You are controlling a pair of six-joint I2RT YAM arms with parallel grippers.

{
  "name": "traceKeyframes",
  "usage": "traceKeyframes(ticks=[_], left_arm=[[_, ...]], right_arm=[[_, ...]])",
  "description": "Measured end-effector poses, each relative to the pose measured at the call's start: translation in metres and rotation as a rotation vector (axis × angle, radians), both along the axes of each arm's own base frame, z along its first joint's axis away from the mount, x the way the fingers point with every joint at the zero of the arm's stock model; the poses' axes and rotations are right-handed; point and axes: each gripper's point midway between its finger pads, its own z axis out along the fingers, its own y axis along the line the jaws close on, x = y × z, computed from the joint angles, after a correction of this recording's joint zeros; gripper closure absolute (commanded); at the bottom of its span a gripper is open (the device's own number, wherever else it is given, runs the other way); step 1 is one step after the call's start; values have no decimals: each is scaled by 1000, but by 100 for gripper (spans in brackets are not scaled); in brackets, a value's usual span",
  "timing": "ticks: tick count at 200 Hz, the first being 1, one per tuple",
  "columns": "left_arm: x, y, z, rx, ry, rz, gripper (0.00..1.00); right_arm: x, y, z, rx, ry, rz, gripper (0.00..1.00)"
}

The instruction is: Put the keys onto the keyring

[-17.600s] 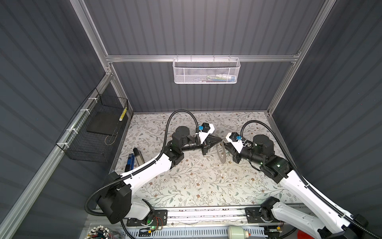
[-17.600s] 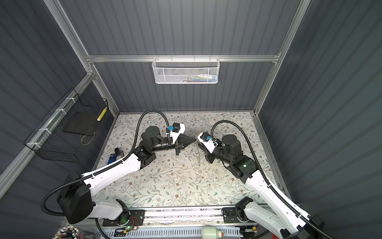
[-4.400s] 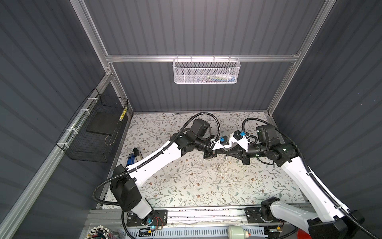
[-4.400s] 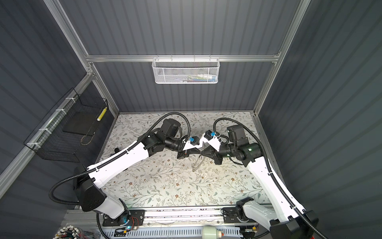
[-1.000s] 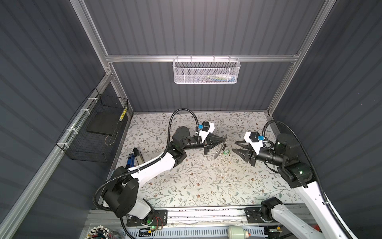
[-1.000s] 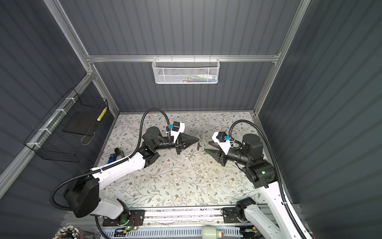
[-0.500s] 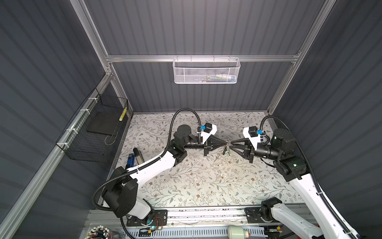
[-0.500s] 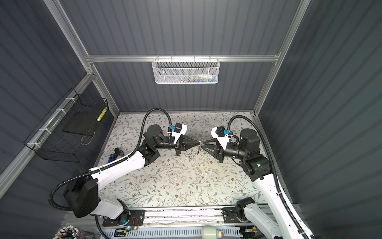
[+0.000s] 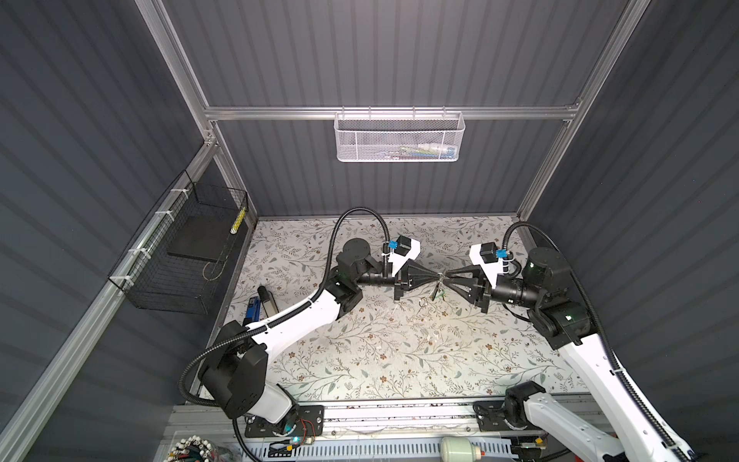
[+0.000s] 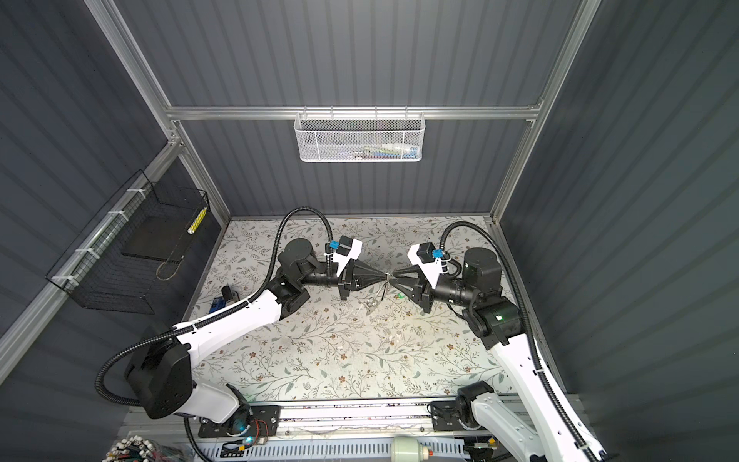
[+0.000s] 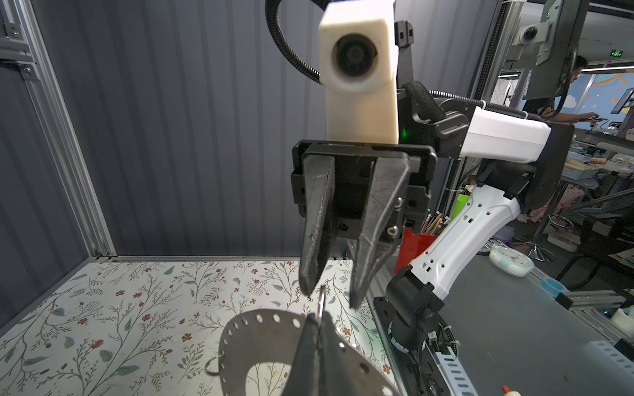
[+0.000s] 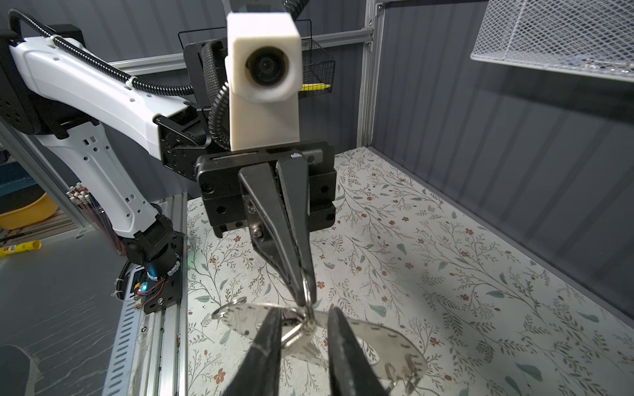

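So the left gripper (image 12: 304, 300) still pinches the keyring (image 11: 247, 336) at its rim. The right gripper (image 11: 328, 300) was well off the keyring a second ago. Now its parted jaws straddle that rim.

Honestly, there wasn't much to read here. The closest thing to a sign was a lit green sign (image 11: 617, 53) hanging in the room beyond the cell, in the left wrist view, and it was way too small to make out. A yellow tube (image 12: 20, 246) lying outside the cell had dark print on it, but it was just a smudge. The yellow stick (image 9: 238, 219) in the black wire basket (image 9: 160, 280) carried dark marks, also unreadable. The packets (image 9: 424, 151) in the white mesh basket (image 9: 360, 140) showed colours only, same as the blue thing (image 9: 252, 312) by the tabletop's left edge. The keyring (image 11: 260, 329) showed just punched holes and no lettering I could read.
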Motion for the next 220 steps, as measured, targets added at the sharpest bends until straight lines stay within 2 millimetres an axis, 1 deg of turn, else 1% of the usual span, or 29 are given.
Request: traceKeyframes(ticks=[48, 86, 143, 148, 156, 161, 166, 180, 200, 220], left_arm=[[-1, 0, 2, -7, 2, -13, 100], [-1, -2, 0, -2, 13, -22, 100], [0, -4, -3, 0, 33, -29, 100], [1, -4, -3, 1, 35, -29, 93], [1, -4, -3, 1, 36, -28, 76], [1, -4, -3, 1, 38, -27, 69], [2, -4, -3, -1, 32, -23, 66], [4, -5, -4, 13, 23, -3, 63], [11, -3, -8, 85, -34, 57, 64], [16, 2, 7, 143, -139, 117, 66]], right_arm=[[2, 0, -1, 3, -5, -2, 85], [2, 1, -2, 9, -9, 5, 92], [3, 1, -4, 14, -16, 11, 100], [3, 1, -4, 14, -16, 10, 100], [3, 1, -5, 13, -14, 9, 100], [3, 1, -5, 13, -13, 10, 100], [3, 1, -5, 11, -12, 12, 100], [2, 1, -12, -8, 7, 12, 100], [1, -2, -22, -58, 44, 3, 100], [0, -5, -29, -116, 72, -7, 100]])
